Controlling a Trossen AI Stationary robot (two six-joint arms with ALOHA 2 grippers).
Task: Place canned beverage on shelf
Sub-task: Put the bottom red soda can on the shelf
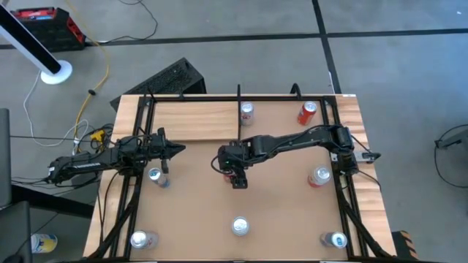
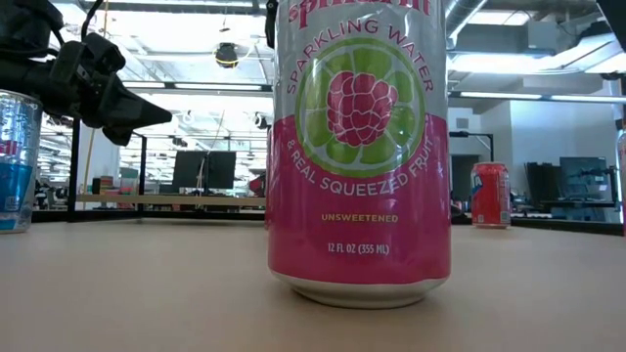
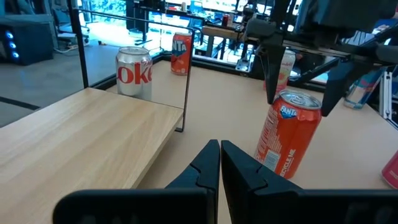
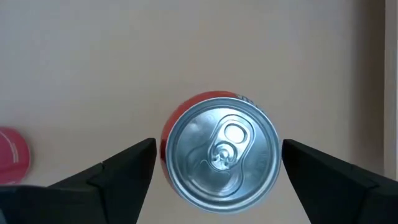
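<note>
Between spread right end effector (image 4: 214, 165) fingers, orange can (image 4: 219, 149), label only left-wrist-visible.

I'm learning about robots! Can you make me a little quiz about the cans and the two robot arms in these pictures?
1. True or false: the right gripper already squeezes the orange Fanta can.
2. Which can stands on the shelf? A) Diet Coke can B) raspberry-lime sparkling water can C) blue can
3. Fill in: the left gripper's fingers are ____.

Key:
1. False: its fingers stand open on either side of it.
2. A
3. shut
</note>
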